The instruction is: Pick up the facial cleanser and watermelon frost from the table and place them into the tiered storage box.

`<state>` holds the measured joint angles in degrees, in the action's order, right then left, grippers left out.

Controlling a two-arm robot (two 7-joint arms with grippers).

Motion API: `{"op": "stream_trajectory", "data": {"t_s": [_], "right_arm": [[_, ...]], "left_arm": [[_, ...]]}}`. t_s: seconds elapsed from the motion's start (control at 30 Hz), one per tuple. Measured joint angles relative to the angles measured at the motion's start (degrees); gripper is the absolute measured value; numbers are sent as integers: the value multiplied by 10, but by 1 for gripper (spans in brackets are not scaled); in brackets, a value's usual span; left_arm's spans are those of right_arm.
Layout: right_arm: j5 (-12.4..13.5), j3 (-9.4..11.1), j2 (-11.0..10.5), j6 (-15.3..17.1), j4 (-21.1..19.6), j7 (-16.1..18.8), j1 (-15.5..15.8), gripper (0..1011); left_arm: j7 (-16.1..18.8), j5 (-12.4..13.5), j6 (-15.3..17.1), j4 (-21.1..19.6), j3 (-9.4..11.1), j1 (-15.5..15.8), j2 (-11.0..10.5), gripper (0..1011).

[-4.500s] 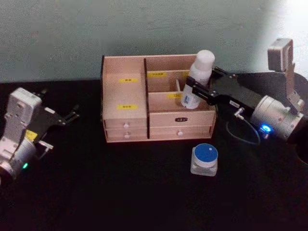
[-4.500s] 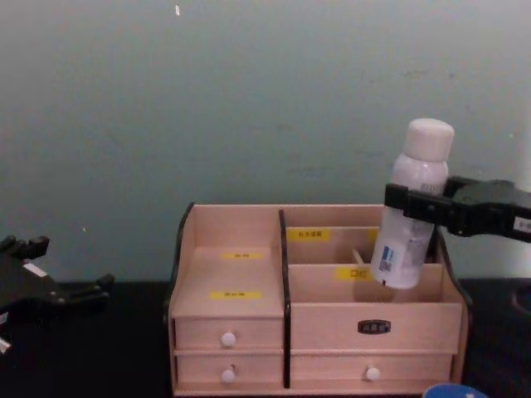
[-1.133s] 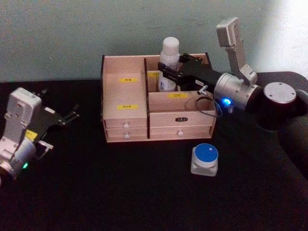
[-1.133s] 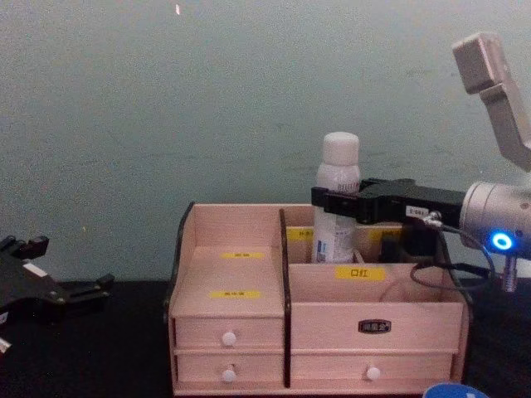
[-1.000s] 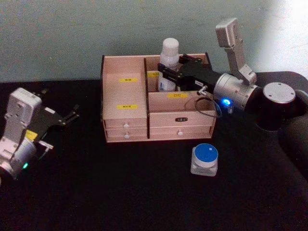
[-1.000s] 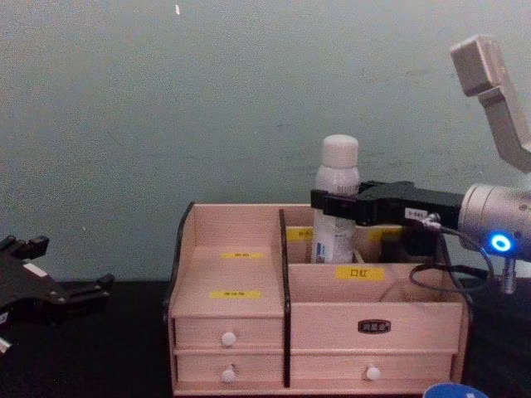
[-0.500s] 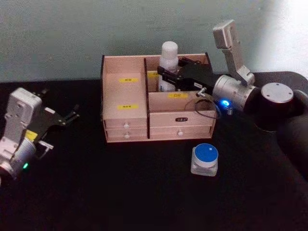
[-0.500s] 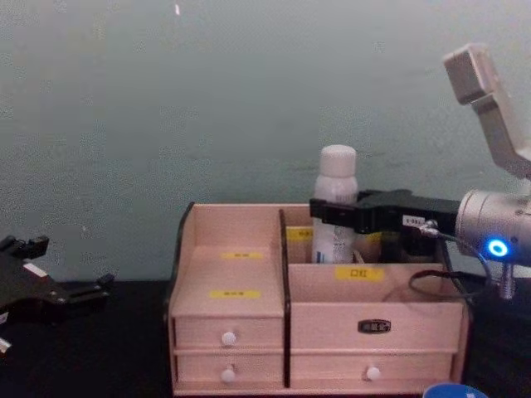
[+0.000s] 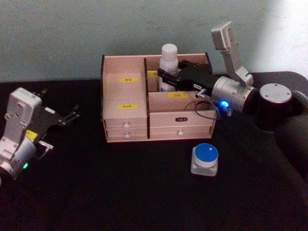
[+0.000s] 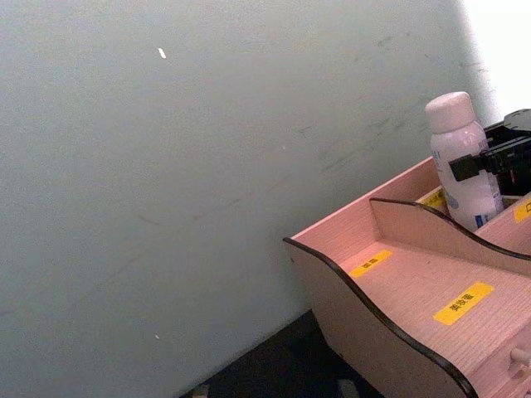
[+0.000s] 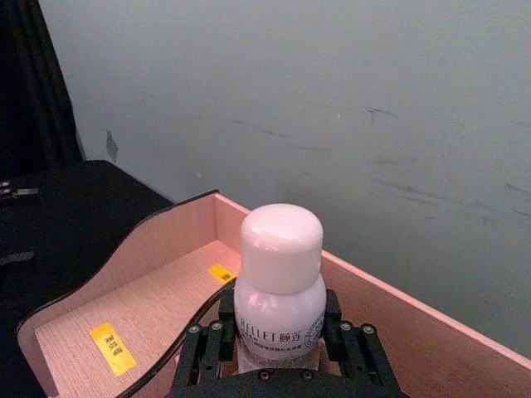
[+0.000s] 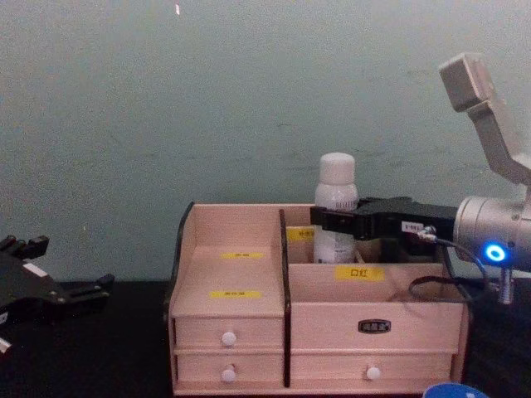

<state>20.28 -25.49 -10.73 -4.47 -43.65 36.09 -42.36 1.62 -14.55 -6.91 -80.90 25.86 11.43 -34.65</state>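
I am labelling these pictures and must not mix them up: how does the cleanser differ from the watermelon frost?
Shape: the cleanser is a tall white bottle; the frost is a squat clear jar. Cap: the cleanser's is rounded and white, the frost's flat and blue. Place: the cleanser is in the box's rear compartment, held by the right gripper's jaws; the frost sits free on the table. Both are upright.

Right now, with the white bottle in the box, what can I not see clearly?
Facial cleanser base, held by the right gripper: in the chest view the front wall of the tiered storage box hides it, so floor contact is unclear.
Watermelon frost: the chest view's bottom edge cuts off all but its blue lid.
Yellow labels: print too small, head view.
Left gripper, parked left: partly cut off in chest view.
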Motion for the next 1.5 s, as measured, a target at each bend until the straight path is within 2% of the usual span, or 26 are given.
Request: {"op": "stream_trajectory", "data": {"t_s": [0.67, 0.77, 0.83, 1.17, 1.5], "right_arm": [[0, 0, 0, 0, -1, -1, 0, 596], [0, 0, -1, -1, -1, -1, 0, 645], [0, 0, -1, -1, -1, -1, 0, 742], [1, 0, -1, -1, -1, -1, 1, 996], [1, 0, -1, 0, -1, -1, 0, 1003]], "left_arm": [[0, 0, 0, 0, 0, 0, 0, 1001], [0, 0, 0, 0, 0, 0, 0, 1001], [0, 0, 0, 0, 0, 0, 0, 1001], [0, 0, 0, 0, 0, 0, 0, 1001], [0, 0, 0, 0, 0, 0, 0, 1001]]}}
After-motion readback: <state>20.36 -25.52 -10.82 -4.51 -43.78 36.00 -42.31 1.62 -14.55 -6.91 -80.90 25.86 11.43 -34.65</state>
